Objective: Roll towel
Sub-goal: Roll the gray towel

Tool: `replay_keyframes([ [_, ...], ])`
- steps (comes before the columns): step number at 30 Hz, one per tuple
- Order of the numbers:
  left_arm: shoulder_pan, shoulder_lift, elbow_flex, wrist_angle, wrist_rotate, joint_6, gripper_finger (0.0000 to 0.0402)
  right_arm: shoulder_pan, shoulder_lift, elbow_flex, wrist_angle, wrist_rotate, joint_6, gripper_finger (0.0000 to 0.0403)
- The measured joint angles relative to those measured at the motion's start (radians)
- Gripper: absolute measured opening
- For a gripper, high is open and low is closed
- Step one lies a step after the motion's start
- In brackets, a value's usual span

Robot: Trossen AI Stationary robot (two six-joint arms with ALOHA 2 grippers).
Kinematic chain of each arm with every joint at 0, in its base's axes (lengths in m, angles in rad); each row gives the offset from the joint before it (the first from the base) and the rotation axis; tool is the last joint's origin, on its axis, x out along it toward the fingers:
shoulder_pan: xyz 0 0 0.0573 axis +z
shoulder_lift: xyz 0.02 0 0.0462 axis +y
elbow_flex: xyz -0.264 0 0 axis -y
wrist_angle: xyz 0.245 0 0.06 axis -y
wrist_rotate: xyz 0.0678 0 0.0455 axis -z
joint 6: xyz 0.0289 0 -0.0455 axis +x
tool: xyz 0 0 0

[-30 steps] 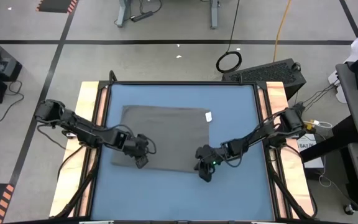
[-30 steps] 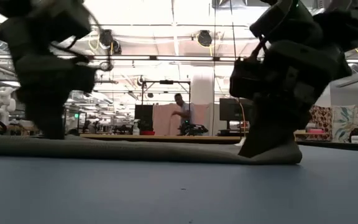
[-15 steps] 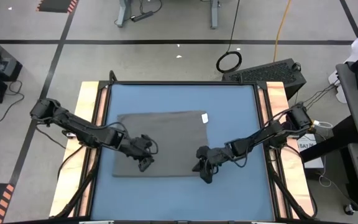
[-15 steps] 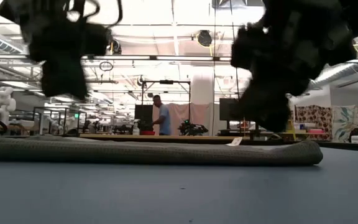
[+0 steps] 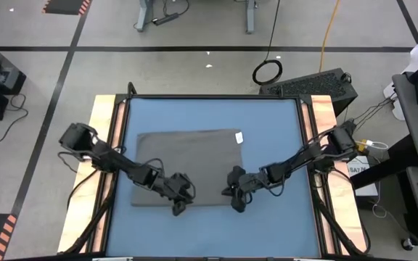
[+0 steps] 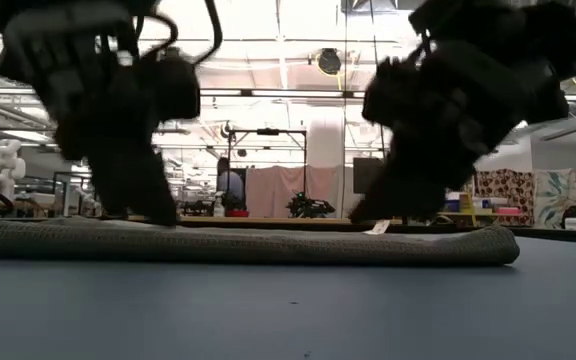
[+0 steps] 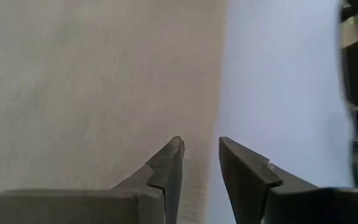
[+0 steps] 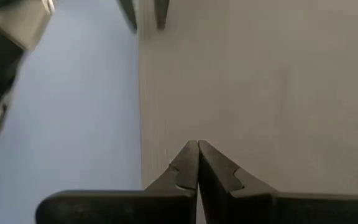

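The grey-brown towel (image 5: 187, 167) lies spread flat on the blue table (image 5: 274, 123), its white tag (image 5: 242, 136) at the far right corner. In the low view the towel (image 6: 268, 245) is a low band with a rounded right end. My left gripper (image 5: 180, 206) is at the towel's near edge, right of its middle. It is open, one fingertip (image 7: 176, 149) over the cloth and the other (image 7: 229, 149) over the bare table. My right gripper (image 5: 236, 204) is shut over the cloth just inside the near right corner (image 8: 197, 144). My left gripper slants down over the towel's near edge (image 7: 219, 112), its fingers on either side of that edge. I cannot tell whether they touch the cloth. My right gripper's shut fingertips slant down at the towel close to its near edge (image 8: 166, 124). I cannot tell whether they touch it.
Bare blue table lies on every side of the towel, widest at the near edge and on the right. Wooden rails (image 5: 106, 145) run along the table's left and right sides. Each wrist view shows the other arm a short way off along the near edge. A person (image 6: 230, 190) stands far back in the room.
My left gripper has moved along the towel's near edge toward the table's right and near edges, closer to my right gripper, and has tipped. The towel has slid a little toward the near edge. Its near right corner, then under my right gripper, is still under it.
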Motion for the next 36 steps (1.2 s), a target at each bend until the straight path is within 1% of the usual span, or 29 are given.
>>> replay_keyframes([
  [3,-0.006,0.054,-0.001,-0.020,0.001,-0.073,0.0111,0.003,0.041,0.000,-0.003,-0.034,0.026,0.0000],
  [5,-0.002,0.055,0.002,-0.014,0.028,-0.128,0.0111,0.005,0.056,-0.001,-0.011,-0.039,0.058,0.0000],
  [7,0.021,0.023,0.000,-0.031,0.080,-0.199,0.0111,-0.001,0.050,0.000,-0.014,-0.076,0.093,0.0000],
  [10,0.061,-0.073,0.037,-0.103,0.131,-0.242,0.0111,-0.020,0.003,-0.001,-0.021,-0.122,0.104,0.0000],
  [12,0.078,-0.142,0.074,-0.247,0.127,-0.257,0.0111,-0.039,-0.047,0.006,-0.017,-0.148,0.101,0.0000],
  [15,0.085,-0.228,0.149,-0.480,0.039,-0.269,0.0111,-0.080,-0.114,0.009,-0.067,-0.185,0.073,0.0000],
  [18,0.083,-0.290,0.208,-0.732,-0.037,-0.390,0.0111,-0.151,-0.187,0.040,-0.219,-0.187,0.065,0.0000],
  [20,0.072,-0.306,0.207,-0.855,-0.041,-0.463,0.0111,-0.213,-0.217,0.073,-0.321,-0.186,0.046,0.0000],
  [21,0.065,-0.308,0.202,-0.889,-0.040,-0.488,0.0111,-0.246,-0.222,0.087,-0.368,-0.187,0.028,0.0000],
  [23,0.056,-0.307,0.193,-0.916,-0.039,-0.525,0.0111,-0.310,-0.218,0.112,-0.442,-0.204,-0.019,0.0000],
  [25,0.047,-0.291,0.161,-0.936,-0.039,-0.548,0.0109,-0.378,-0.199,0.144,-0.475,-0.251,-0.050,0.0000],
  [28,0.045,-0.264,0.087,-0.884,-0.008,-0.606,0.0095,-0.467,-0.155,0.217,-0.572,-0.330,-0.082,0.0000],
  [30,0.051,-0.248,0.030,-0.838,0.003,-0.638,0.0081,-0.511,-0.120,0.280,-0.670,-0.341,-0.132,0.0000],
  [32,0.066,-0.238,-0.029,-0.764,0.000,-0.638,0.0066,-0.539,-0.081,0.325,-0.725,-0.345,-0.180,0.0000],
  [35,0.108,-0.228,-0.099,-0.660,0.003,-0.567,0.0043,-0.559,-0.029,0.330,-0.722,-0.349,-0.235,0.0000],
  [36,0.126,-0.227,-0.110,-0.654,0.006,-0.539,0.0036,-0.563,-0.007,0.330,-0.725,-0.349,-0.245,0.0000],
])
